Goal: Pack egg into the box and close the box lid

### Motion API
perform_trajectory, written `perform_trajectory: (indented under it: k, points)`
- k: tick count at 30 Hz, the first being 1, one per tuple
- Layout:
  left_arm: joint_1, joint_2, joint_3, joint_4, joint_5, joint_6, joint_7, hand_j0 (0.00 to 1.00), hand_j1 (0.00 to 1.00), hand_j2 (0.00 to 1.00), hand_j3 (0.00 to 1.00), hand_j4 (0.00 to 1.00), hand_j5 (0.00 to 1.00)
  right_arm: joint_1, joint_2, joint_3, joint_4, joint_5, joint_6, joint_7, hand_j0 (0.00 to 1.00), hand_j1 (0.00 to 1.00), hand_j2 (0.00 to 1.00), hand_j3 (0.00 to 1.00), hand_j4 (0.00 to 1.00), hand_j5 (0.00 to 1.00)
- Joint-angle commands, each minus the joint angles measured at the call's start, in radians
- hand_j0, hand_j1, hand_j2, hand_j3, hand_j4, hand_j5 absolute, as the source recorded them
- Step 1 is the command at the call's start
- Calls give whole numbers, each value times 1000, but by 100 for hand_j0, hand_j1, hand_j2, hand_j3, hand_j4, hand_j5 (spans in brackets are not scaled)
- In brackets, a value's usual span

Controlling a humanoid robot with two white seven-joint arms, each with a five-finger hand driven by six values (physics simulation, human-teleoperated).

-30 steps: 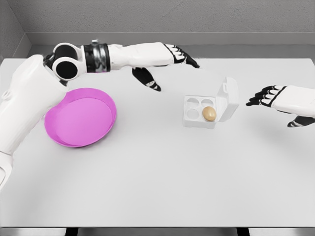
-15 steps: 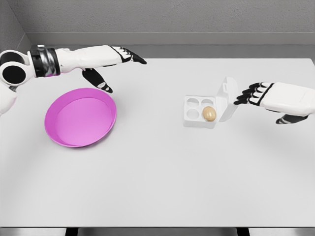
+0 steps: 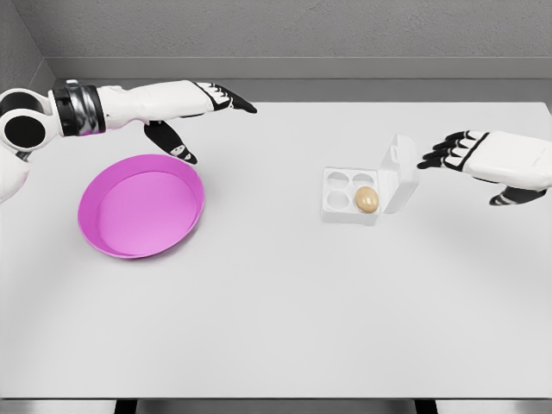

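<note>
Egg [image 3: 366, 199] sits in the box [image 3: 352, 196], lid [image 3: 399, 175] upright, so I've only closing left with my empty, loose-fingered right hand [image 3: 483, 160] just right of it.

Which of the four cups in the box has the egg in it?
The front-right cup of the box, nearest the raised lid, holds the egg; the other three are empty.

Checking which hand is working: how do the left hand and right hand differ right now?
The left hand hangs past the pink bowl, far from the egg box; the right hand is close beside the box's raised lid. Both are open and hold nothing.
</note>
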Motion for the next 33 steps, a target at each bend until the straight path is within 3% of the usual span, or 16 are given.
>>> perform_trajectory:
  k: [1, 8, 13, 33]
  points:
    - [0, 1, 1, 2, 7, 3, 0, 100, 100, 100, 100, 100, 100, 0, 3, 7, 13, 9, 3, 0, 100, 100, 100, 100, 100, 100]
    - [0, -1, -1, 3, 5, 3, 0, 100, 100, 100, 100, 100, 100, -12, 10, 15, 57, 36, 3, 0, 100, 100, 100, 100, 100, 100]
    - [0, -1, -1, 3, 5, 3, 0, 100, 100, 100, 100, 100, 100, -51, 66, 73, 100, 79, 3, 0, 100, 100, 100, 100, 100, 100]
    - [2, 1, -1, 2, 5, 3, 0, 100, 100, 100, 100, 100, 100, -89, 83, 84, 186, 81, 3, 0, 100, 100, 100, 100, 100, 100]
